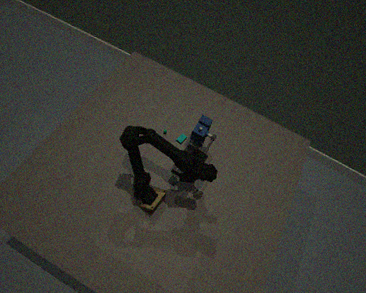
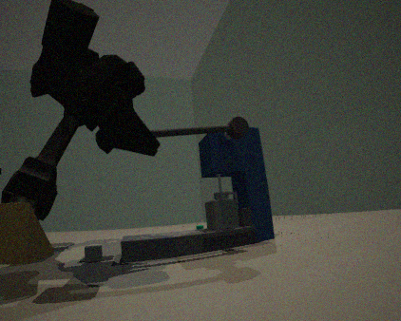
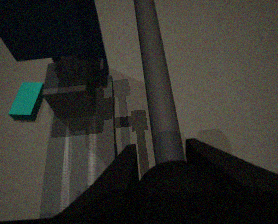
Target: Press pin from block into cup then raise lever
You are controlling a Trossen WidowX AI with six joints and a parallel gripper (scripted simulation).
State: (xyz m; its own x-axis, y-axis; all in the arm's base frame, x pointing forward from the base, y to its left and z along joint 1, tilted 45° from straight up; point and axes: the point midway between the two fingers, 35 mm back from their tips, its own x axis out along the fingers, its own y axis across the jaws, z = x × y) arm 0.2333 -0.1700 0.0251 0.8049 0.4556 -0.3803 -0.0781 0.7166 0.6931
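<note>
The 1 black six-joint robot arm (image 1: 164, 145) (image 2: 90, 85) arches up from its mount and reaches forward, its wrist tilted downward. The black parallel-jaw gripper (image 2: 154, 142) (image 3: 160, 149) points obliquely down, its 2 tapered dark fingers closed on something between them.

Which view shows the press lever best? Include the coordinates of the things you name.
Exterior: the lever (image 2: 190, 131) (image 3: 159, 90) runs from the pivot knob (image 2: 238, 127) to the tool (image 2: 127, 142) (image 3: 160, 149), so its angle reads against the blue press frame (image 2: 249, 157). Wrist shows a close-up of the rod between the tool's fingers, without the pivot. Top: mostly hidden under the arm (image 1: 171, 151).
</note>
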